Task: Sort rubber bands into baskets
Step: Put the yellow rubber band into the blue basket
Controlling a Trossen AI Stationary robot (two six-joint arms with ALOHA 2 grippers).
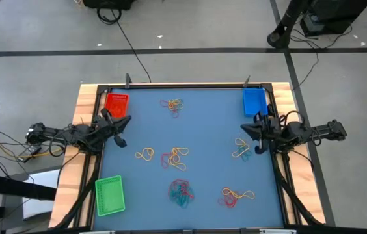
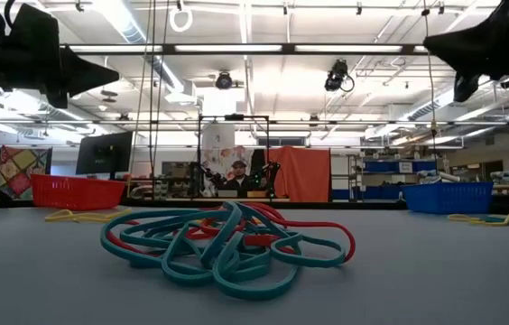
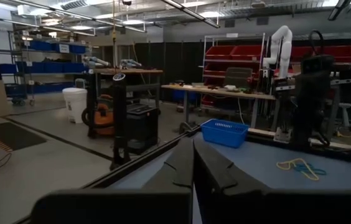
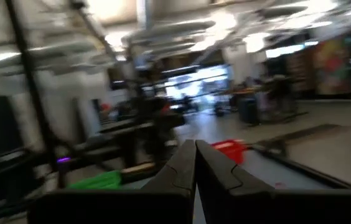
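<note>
Light falls evenly from above, from long ceiling strip lights (image 2: 128, 23) that burn out to white glare in the low view. The blue tabletop (image 1: 203, 123) is bright and flat-lit in the high view, with only small soft shadows under the arms. In the low view the tangle of rubber bands (image 2: 227, 246) up close is sharp, while the room behind is softer and the arms at the upper corners are dark silhouettes against the lights. The left wrist view is dim but fairly clear. The right wrist view is heavily smeared by motion blur, its ceiling lights washed out.
</note>
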